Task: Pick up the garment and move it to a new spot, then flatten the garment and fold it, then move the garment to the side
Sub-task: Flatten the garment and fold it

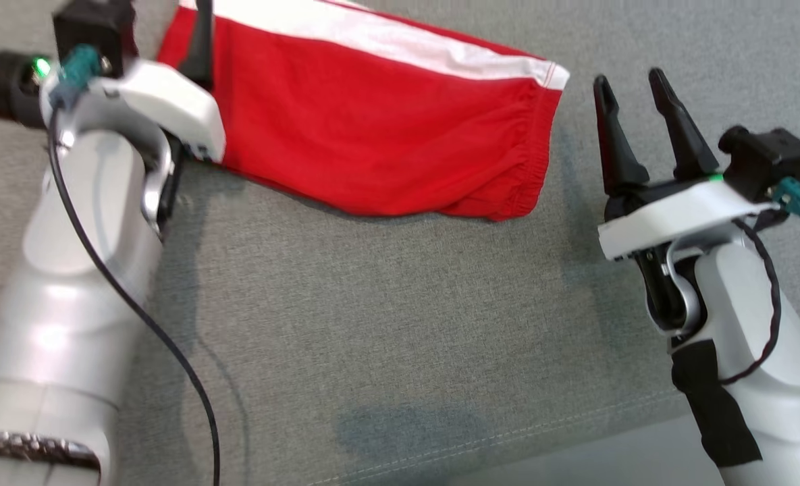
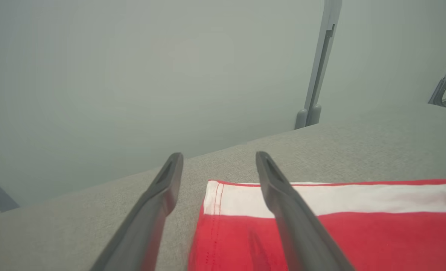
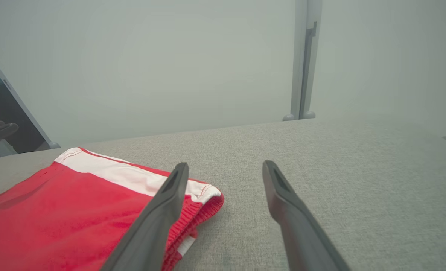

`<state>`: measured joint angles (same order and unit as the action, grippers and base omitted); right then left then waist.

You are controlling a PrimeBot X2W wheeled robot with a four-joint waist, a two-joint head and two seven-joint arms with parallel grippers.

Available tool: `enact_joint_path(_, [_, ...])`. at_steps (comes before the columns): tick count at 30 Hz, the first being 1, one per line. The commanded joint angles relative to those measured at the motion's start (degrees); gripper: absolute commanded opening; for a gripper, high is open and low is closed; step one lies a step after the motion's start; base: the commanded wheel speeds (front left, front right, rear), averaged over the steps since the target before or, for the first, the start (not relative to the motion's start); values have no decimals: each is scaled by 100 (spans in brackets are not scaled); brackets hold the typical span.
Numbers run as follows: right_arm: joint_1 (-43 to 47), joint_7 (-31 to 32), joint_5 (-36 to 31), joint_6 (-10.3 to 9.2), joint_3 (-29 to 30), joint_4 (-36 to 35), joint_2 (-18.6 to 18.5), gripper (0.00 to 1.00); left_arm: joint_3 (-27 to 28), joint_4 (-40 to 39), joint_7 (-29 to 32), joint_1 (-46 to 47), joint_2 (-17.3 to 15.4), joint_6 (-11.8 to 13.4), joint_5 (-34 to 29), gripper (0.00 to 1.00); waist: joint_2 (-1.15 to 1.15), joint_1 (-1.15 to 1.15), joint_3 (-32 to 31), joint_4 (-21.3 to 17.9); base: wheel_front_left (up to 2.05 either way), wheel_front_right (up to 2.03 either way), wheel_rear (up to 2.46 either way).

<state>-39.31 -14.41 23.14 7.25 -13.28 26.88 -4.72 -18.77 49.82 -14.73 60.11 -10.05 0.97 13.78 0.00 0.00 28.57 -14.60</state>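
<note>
The right tool [image 1: 629, 81] is hovering just to the right of the garment [image 1: 372, 128], its two dark fingers spread wide and gripping nothing. The left tool [image 2: 219, 156] is likewise standing wide and empty at the garment's left end, one finger hanging over the white-striped hem and the other over bare cloth beside it.

The garment, red with a white band along its far side, is lying folded and fairly flat on the grey desk [image 1: 400, 324], its gathered elastic end pointing toward the right tool.

The likely trouble is sitting at the left end. A finger dipping or closing there could be catching only the top layer and dragging the fold open. At the right end, the bunched elastic could be snagging on a fingertip as that arm swings in.

On the near side of the garment the desk is offering broad open room, running to a stitched front edge. To the garment's right there is also free surface. Beyond the garment the desk is ending fairly soon, with a grey post [image 3: 302, 60] and a pale wall behind, so a push away from the robot risks sending cloth over that far edge.
</note>
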Motion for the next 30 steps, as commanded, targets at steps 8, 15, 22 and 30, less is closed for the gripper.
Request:
enact_joint_path(8, [731, -59, -430, 24, 157, -312, 53, 100, 601, -1069, -27, -1512, 51, 149, -13, 100, 0, 0, -922, 315, 0, 0, 0])
enact_joint_path(15, [1163, -59, -607, 24, 211, -347, 75, 100, 953, -1315, -27, -2386, 238, 150, -109, 100, 0, 0, -1384, 362, 0, 0, 0])
enact_joint_path(22, [1520, -59, -796, 24, 361, -509, 82, 100, 1328, -1421, -27, -2916, 332, 124, -205, 100, 0, 0, -1592, 298, 0, 0, 0])
enact_joint_path(30, [1593, -59, -957, 24, 475, -793, 101, 100, 1633, -1191, -27, -2781, 237, 19, -346, 100, 0, 0, -1328, 7, 0, 0, 0])
